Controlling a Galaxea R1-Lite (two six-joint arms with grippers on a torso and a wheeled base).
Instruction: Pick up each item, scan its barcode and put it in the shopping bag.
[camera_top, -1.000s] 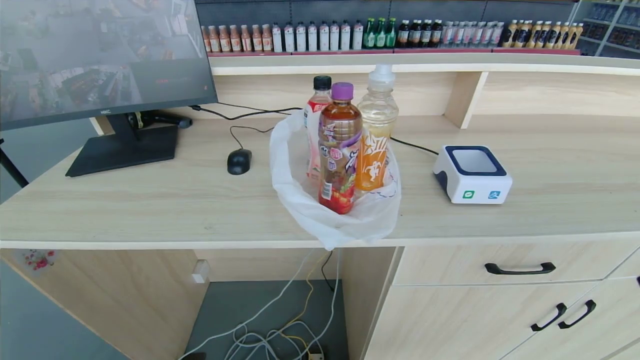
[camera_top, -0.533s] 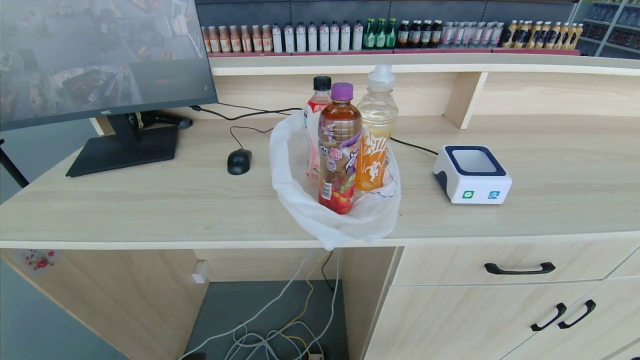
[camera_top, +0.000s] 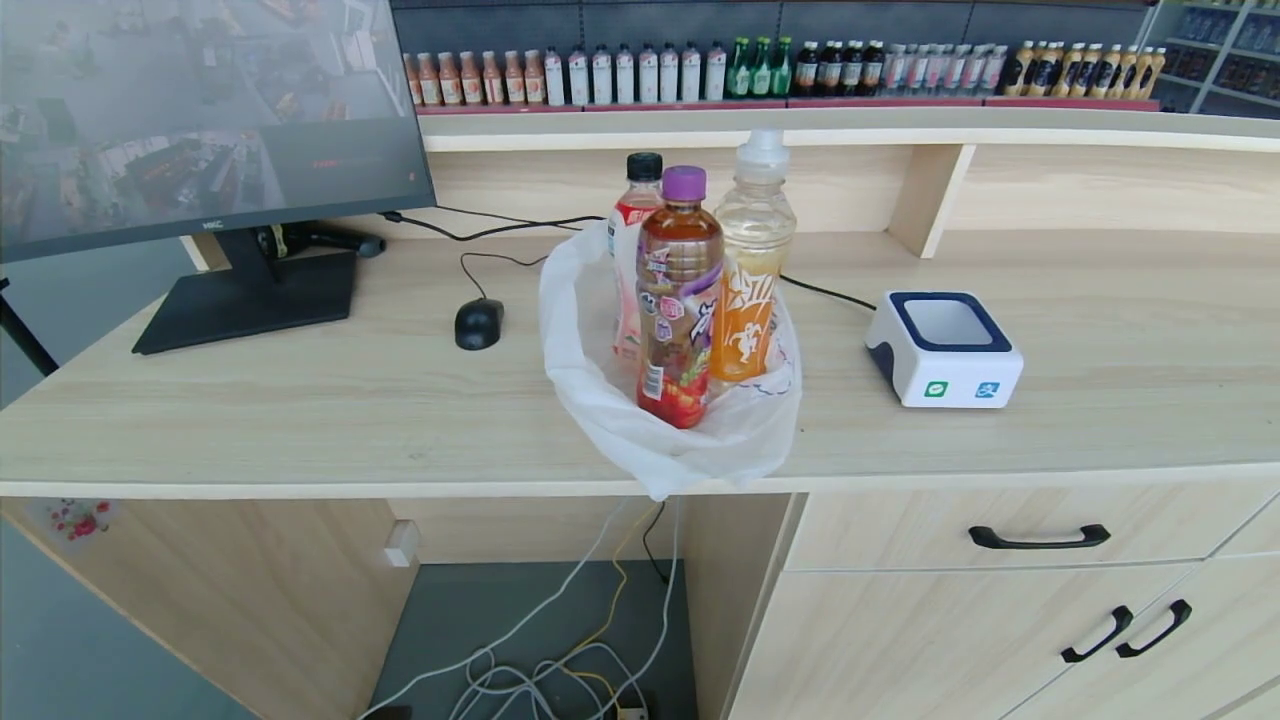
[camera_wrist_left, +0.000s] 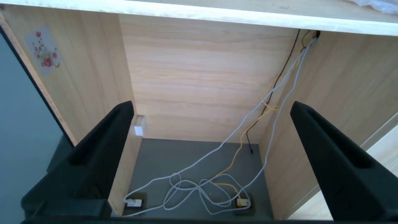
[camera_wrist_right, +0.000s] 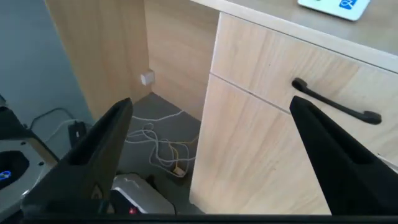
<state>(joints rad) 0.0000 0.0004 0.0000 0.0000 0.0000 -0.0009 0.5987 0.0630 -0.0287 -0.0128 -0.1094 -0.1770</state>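
On the counter (camera_top: 300, 400), three bottles (camera_top: 680, 290) are held upright in the shopping bag (camera_top: 590, 390).
Below it, the left gripper (camera_wrist_left: 211, 112) and right gripper (camera_wrist_right: 211, 106) are seen spread wide.

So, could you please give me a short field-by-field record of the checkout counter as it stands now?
bag: white shopping bag, open, at the front edge of the counter
contents: three upright bottles: purple-capped bottle, black-capped bottle, white-capped bottle
scanner: scanner on the counter, right of the bag, apart from it
left end effector: open, empty, below the counter top
right end effector: open, empty, low by the drawer
other: mouse and monitor left of the bag
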